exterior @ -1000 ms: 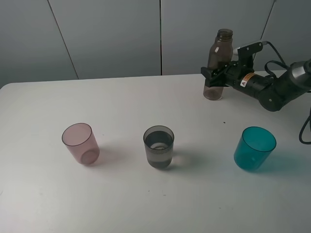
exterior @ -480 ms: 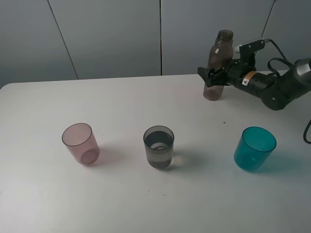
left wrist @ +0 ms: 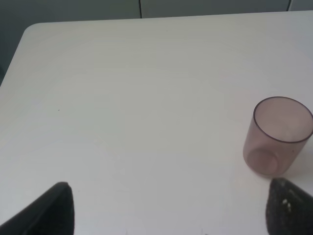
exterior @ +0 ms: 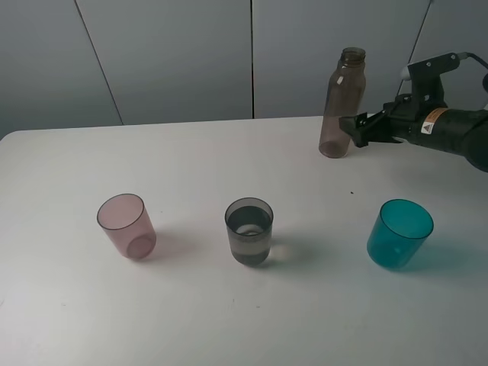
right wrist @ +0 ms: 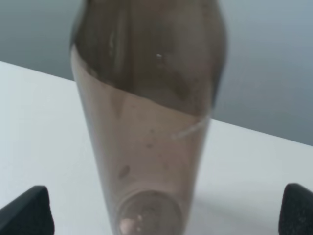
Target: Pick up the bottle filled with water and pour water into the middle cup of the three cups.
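The smoky brown bottle (exterior: 339, 107) stands upright on the table near its back right, free of any grip. My right gripper (exterior: 358, 127) is open just to its right, with its fingertips apart from the bottle. In the right wrist view the bottle (right wrist: 146, 137) fills the middle, and the right gripper (right wrist: 161, 215) has its fingertips wide apart at either lower corner. The middle cup (exterior: 248, 231), smoky grey, holds water. It stands between the pink cup (exterior: 126, 226) and the teal cup (exterior: 399, 232). My left gripper (left wrist: 171, 210) is open over bare table, near the pink cup (left wrist: 279, 136).
The white table (exterior: 229, 152) ends at a grey panelled wall behind the bottle. The three cups stand in a row across the front half, well apart from each other. The right arm's cables hang at the right edge.
My right gripper has opened, let go of the bottle and drawn back to the right. The bottle stays upright where it stood. The cups have not moved.
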You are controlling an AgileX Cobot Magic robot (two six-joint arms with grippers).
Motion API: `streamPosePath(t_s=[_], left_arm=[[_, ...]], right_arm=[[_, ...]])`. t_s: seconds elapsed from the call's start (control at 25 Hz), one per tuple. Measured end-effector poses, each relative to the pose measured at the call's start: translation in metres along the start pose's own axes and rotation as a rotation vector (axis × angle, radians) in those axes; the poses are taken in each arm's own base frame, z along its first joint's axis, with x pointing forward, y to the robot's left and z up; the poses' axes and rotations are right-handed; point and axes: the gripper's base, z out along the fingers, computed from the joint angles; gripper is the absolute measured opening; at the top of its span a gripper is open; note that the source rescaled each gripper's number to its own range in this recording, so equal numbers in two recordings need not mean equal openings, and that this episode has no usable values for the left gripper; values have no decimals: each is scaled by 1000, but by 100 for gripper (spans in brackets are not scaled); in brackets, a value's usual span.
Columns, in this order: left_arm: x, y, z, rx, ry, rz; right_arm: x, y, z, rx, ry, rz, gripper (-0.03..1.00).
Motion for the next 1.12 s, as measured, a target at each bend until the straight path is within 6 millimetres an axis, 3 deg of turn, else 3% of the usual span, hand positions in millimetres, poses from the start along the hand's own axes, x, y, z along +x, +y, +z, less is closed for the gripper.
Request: streamPosePath(t_s=[0.16, 0.32, 0.4, 0.56, 0.76, 0.96, 1.12], left_arm=[[0, 0, 0, 0, 0, 0], [0, 0, 0, 0, 0, 0], [0, 0, 0, 0, 0, 0], [0, 0, 0, 0, 0, 0], [0, 0, 0, 0, 0, 0], [0, 0, 0, 0, 0, 0], [0, 0, 0, 0, 0, 0]], right_arm=[[-30, 0, -40, 84, -55, 31, 100], [-82, 6, -89, 176, -184, 45, 100], [-107, 15, -119, 208, -267, 73, 100], [-133, 39, -175, 229, -326, 126, 100], [-128, 68, -244, 191, -224, 130, 100], [-95, 87, -304, 150, -38, 117, 100], [-70, 97, -338, 134, 50, 111, 100]])
